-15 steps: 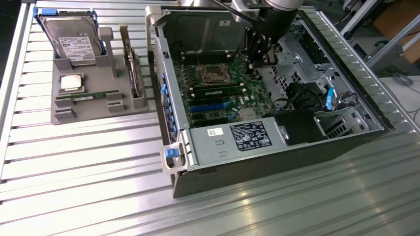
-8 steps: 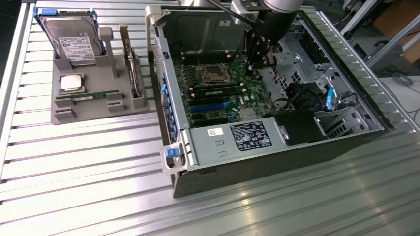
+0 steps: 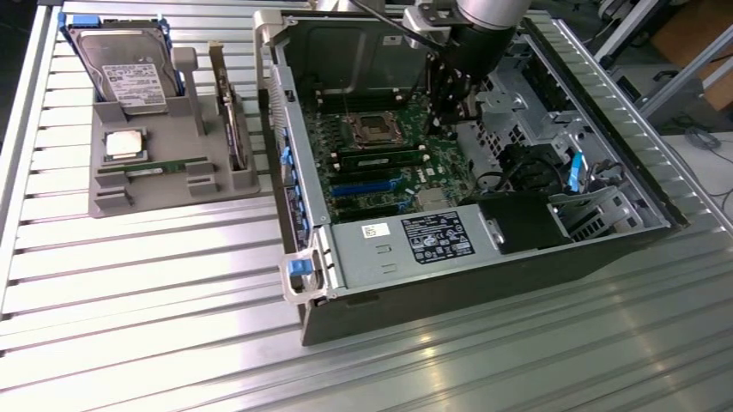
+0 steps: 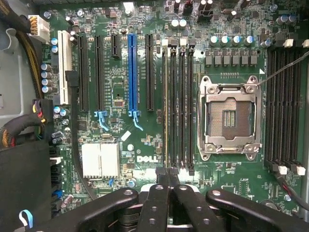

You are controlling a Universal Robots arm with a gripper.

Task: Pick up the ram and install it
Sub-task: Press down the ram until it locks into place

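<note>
An open computer case beside a grey tray holding a hard drive.

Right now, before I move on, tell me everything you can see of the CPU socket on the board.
The CPU socket is a square frame that looks like silver metal, fastened at its corners to the green motherboard. It lies flat inside the open computer case. Its middle is empty: a dark bed of contacts with small gold-coloured patches, no chip seated. Black memory slots run along two opposite sides. A thin metal rod reaches away from one corner. Nothing else touches it.
</note>
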